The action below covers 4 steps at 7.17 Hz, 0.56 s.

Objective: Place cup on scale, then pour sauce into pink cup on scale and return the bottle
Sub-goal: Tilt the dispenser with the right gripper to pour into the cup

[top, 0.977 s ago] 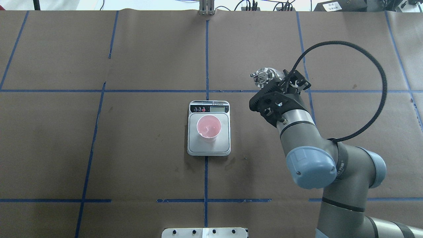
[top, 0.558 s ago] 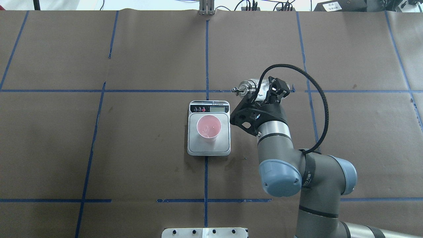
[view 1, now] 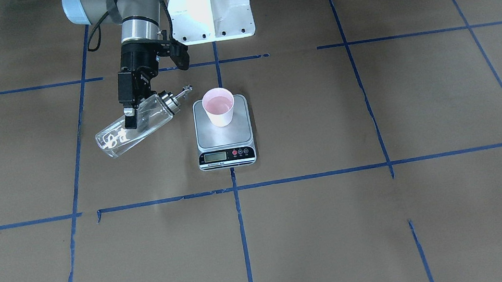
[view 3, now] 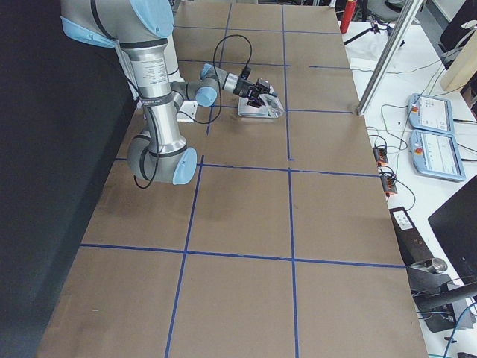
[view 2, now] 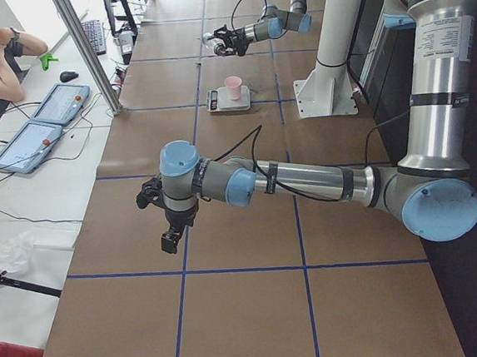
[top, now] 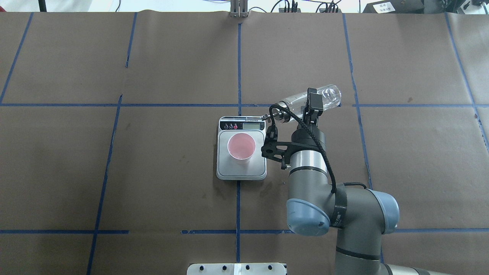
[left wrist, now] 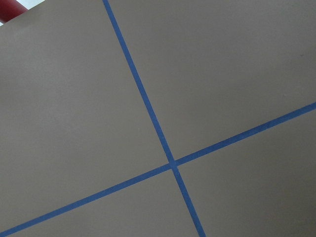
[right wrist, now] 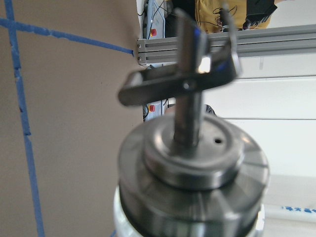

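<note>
My right pincer [view 1: 136,122] clamps the clear glass bottle [view 1: 156,111], spout toward the pink paper cup [view 1: 219,111] on the steel-topped scale [view 1: 224,137].

The digits on the scale's [view 1: 224,137] display [view 1: 214,156] are too small to read, and in the view from the table's right end the cup [view 1: 219,107] cannot be made out behind the bottle [view 3: 273,108]. The right wrist picture shows the bottle's spout [right wrist: 190,94] blurred, with the glass body cut off by the lower edge. The left gripper [view 2: 170,237] appears only small in a side view, so how its jaws stand cannot be told.
</note>
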Each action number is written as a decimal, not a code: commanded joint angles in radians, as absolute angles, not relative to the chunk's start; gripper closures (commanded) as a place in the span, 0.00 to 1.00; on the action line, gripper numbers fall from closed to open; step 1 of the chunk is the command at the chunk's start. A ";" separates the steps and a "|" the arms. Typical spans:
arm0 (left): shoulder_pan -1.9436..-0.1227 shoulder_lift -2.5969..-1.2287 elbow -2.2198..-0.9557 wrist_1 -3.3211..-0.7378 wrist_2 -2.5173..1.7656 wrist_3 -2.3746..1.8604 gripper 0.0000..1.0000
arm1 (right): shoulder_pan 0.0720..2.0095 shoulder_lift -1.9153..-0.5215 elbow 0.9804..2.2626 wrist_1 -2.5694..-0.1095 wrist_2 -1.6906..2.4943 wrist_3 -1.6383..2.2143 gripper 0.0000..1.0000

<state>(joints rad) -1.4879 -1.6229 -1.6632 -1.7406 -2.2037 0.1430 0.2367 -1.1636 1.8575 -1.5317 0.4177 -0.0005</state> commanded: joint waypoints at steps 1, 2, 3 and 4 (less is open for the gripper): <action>-1.488 -1.623 -1.663 -1.740 -2.204 0.143 0.00 | 0.221 -1.128 1.772 -1.551 0.292 -0.070 1.00; -1.488 -1.621 -1.663 -1.740 -2.203 0.143 0.00 | 0.216 -1.129 1.767 -1.569 0.263 -0.130 1.00; -1.488 -1.621 -1.661 -1.741 -2.203 0.143 0.00 | 0.216 -1.126 1.767 -1.571 0.244 -0.193 1.00; -1.488 -1.621 -1.661 -1.740 -2.203 0.143 0.00 | 0.216 -1.126 1.767 -1.572 0.223 -0.225 1.00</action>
